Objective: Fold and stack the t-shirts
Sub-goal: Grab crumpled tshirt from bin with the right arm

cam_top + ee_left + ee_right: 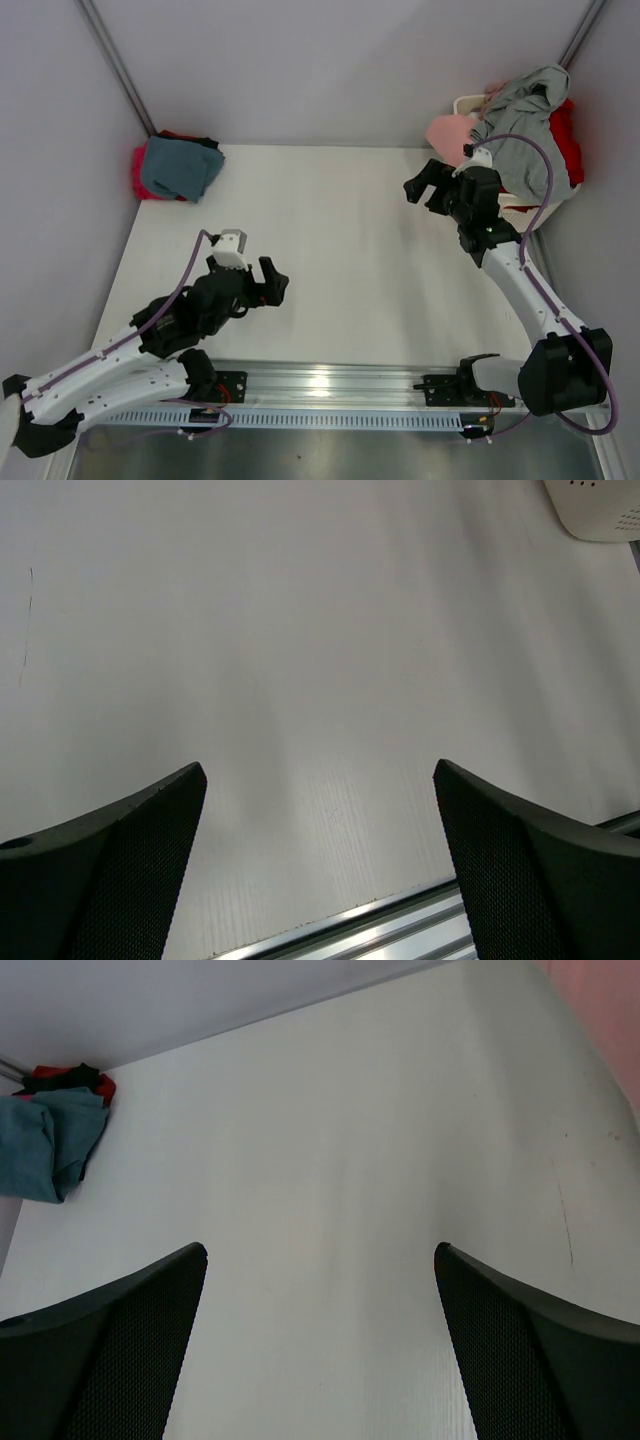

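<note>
teal t-shirt (178,168) at far-left corner, basket (463,103) far-right (overflowing)

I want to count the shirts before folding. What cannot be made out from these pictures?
Top view: the grey shirt covers most of the basket; its contents are hidden.
Top view: the teal shirt covers the shirts beneath; their number is unclear.
Right wrist view: the frame edge cuts off the pink shirt.
Left wrist view: a white object is cut off at the corner.

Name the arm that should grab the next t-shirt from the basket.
Right, probably. The right end effector, open, hovers beside the basket holding the grey t-shirt and pink t-shirt; the left end effector is across the table.
</note>
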You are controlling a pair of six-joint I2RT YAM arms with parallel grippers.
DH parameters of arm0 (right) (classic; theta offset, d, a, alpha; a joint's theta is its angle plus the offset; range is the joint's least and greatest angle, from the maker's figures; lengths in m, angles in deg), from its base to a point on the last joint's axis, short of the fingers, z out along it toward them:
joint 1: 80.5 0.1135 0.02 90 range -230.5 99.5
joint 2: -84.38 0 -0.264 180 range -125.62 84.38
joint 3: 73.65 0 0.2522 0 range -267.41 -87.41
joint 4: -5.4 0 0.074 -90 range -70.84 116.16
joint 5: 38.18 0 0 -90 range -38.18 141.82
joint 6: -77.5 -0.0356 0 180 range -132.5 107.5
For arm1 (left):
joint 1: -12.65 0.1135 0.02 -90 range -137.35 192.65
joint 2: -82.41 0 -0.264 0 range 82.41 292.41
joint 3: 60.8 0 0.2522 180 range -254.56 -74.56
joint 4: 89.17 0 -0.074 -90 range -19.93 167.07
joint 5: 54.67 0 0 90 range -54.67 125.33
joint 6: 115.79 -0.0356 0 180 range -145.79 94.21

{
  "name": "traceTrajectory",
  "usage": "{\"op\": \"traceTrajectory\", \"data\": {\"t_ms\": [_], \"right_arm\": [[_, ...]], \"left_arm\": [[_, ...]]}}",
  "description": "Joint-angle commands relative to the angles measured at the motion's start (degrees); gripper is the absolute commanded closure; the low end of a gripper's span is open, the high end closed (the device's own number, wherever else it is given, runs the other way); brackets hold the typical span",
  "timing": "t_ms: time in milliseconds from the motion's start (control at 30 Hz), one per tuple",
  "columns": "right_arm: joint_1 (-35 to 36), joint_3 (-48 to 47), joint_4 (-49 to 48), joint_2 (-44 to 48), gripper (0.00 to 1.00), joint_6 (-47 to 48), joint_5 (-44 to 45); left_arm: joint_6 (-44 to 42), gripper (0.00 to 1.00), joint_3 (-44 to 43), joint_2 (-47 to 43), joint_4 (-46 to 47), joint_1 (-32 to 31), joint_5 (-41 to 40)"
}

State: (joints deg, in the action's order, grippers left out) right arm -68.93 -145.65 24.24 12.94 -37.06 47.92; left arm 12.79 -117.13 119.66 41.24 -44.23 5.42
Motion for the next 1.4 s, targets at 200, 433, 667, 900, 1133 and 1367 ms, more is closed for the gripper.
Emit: {"op": "traceTrajectory", "data": {"t_ms": [200, 433, 667, 900, 1133, 1367], "right_arm": [[0.55, 0.32, -1.04, 2.62, 0.01, 1.97, 2.40], [0.47, 1.28, -0.51, 2.80, 0.01, 1.97, 3.81], [0.29, 1.11, -0.25, 2.18, 0.06, 1.79, 3.81], [-0.50, 0.32, -0.25, 0.95, 0.07, 1.53, 5.31], [-2.25, -0.74, 0.19, -0.54, 0.07, 1.35, 5.83], [-5.07, -0.91, -0.15, -2.57, 0.06, 1.88, 6.71]], "left_arm": [[0.79, 0.01, -0.15, -2.27, -1.17, -0.25, -0.94], [0.52, 0.01, 1.08, -3.59, -1.78, -0.25, -1.64], [-0.09, 0.01, 1.70, -5.26, -1.08, -0.25, -1.47], [0.17, 0.01, 2.05, -5.26, -1.08, -0.25, -0.94], [0.17, 0.01, 2.31, -5.44, -0.64, -0.25, -0.85], [0.35, 0.01, 2.66, -5.18, 0.06, -0.25, -0.68]]}}
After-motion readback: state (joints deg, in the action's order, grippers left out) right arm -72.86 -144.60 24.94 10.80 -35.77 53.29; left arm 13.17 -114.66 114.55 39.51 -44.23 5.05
